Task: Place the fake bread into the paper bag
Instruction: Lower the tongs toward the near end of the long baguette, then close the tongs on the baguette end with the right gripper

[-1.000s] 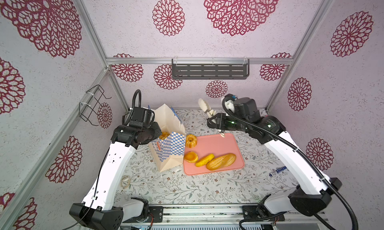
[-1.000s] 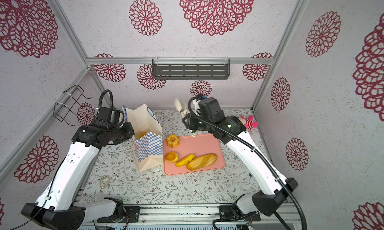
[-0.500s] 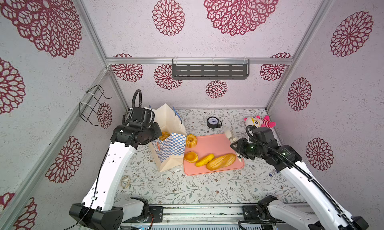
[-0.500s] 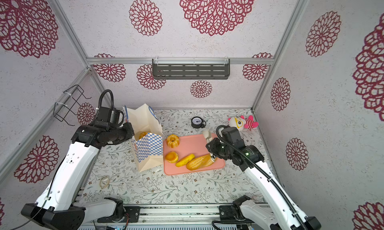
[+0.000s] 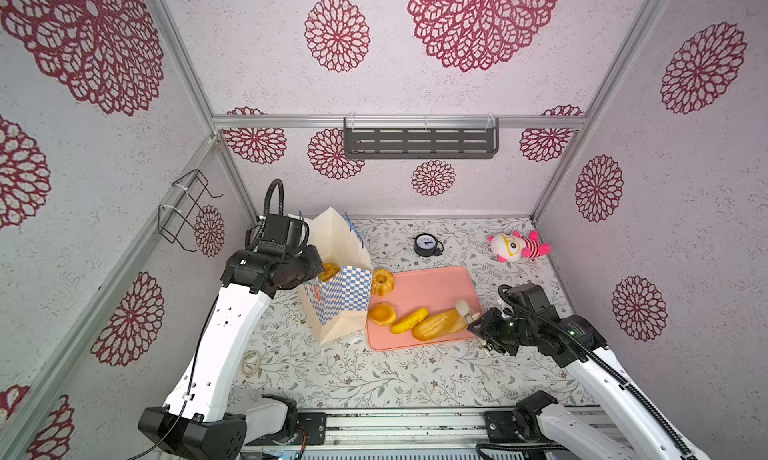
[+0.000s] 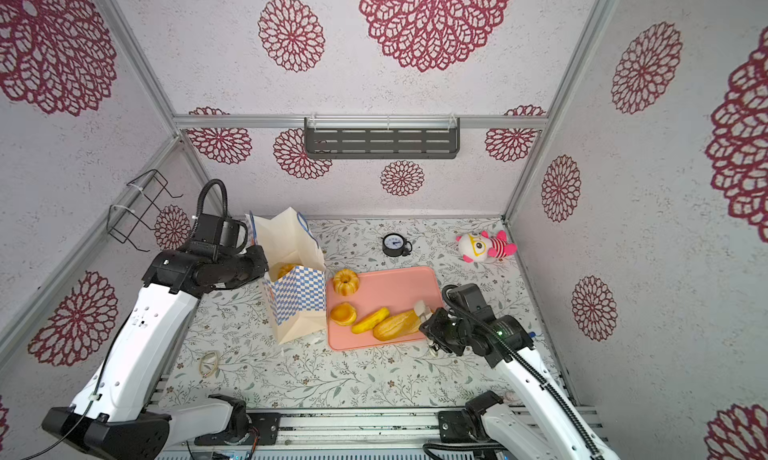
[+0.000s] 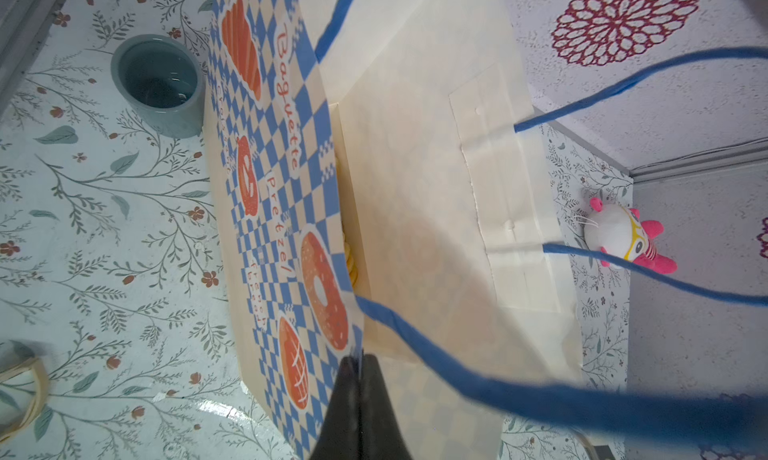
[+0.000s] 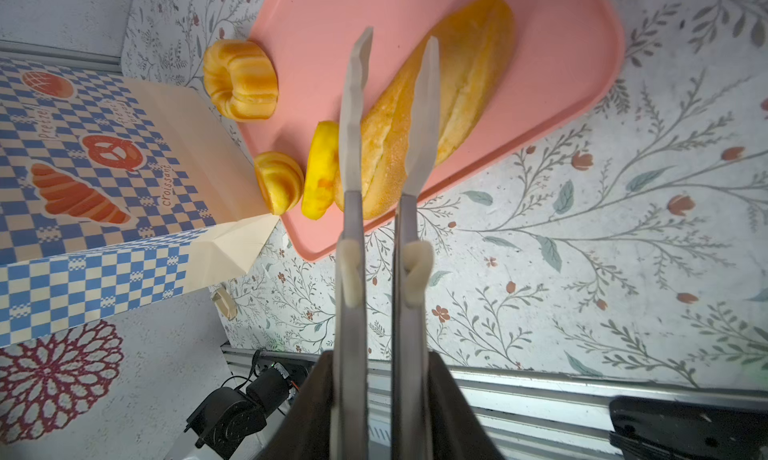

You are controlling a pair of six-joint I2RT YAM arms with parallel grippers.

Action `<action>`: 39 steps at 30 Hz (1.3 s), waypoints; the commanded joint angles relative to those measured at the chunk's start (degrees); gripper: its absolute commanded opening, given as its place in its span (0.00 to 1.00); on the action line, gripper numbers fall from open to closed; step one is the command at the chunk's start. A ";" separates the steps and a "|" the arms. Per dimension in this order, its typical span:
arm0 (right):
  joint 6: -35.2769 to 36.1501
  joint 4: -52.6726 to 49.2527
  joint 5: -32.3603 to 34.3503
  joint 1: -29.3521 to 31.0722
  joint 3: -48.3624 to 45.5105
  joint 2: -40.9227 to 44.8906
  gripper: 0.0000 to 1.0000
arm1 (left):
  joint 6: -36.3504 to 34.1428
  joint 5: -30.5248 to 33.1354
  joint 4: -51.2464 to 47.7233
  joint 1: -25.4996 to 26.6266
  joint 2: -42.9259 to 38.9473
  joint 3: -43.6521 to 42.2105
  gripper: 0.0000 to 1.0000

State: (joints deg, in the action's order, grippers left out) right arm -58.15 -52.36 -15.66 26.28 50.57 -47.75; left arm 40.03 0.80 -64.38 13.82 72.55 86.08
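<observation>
The left gripper (image 7: 357,360) is pinched tight on the rim of the paper bag (image 5: 336,300), whose mouth stands open. A golden pastry (image 5: 328,271) lies inside, just past its fingers. The right gripper (image 8: 397,42) hovers with its jaws only narrowly parted and nothing between them, its tips directly over the long loaf (image 8: 457,84) at the end nearest the arm. Beside the loaf, on the bag's side of this gripper, lie a yellow roll (image 8: 320,171) and a round bun (image 8: 278,181). The fluted ring cake (image 8: 241,79) sits beyond them at the corner of the pink tray (image 5: 428,287) next to the bag. The tray rests on a tabletop (image 5: 374,375) covered in a leaf-and-flower print. Well beyond the right gripper, near the back wall, are a small dial gauge (image 5: 426,244) and a plush toy (image 5: 519,246). The walls (image 5: 482,17) are pale, textured and stamped with crimson rosettes, and a grey slotted shelf (image 5: 419,142) hangs on the back one.
</observation>
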 commanded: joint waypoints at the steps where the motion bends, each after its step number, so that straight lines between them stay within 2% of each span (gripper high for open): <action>1: -1.38 -0.11 -1.89 -0.36 0.46 1.15 0.35 | -0.73 -0.44 1.41 -0.30 -1.69 -0.48 0.00; 10: -1.19 -2.67 -2.61 -0.49 0.24 1.69 0.37 | -0.48 -0.36 2.06 -0.29 -1.85 -1.24 0.00; 32: -2.86 6.14 -6.75 -0.49 -3.48 -2.53 0.40 | -0.58 0.01 2.41 -0.29 -1.57 -1.49 0.00; 37: -2.65 7.53 -7.00 -0.53 -3.31 -3.84 0.33 | -0.61 0.21 2.44 -0.33 -1.71 -1.62 0.00; 39: -2.51 7.55 -7.09 -0.55 -3.01 -4.08 0.27 | -0.65 0.34 2.57 -0.38 -1.71 -1.71 0.00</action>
State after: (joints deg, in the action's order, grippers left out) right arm -60.34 -46.63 -21.58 26.02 46.33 -52.01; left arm 40.05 0.75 -64.14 13.82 71.72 84.77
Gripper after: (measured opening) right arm 0.289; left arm 0.041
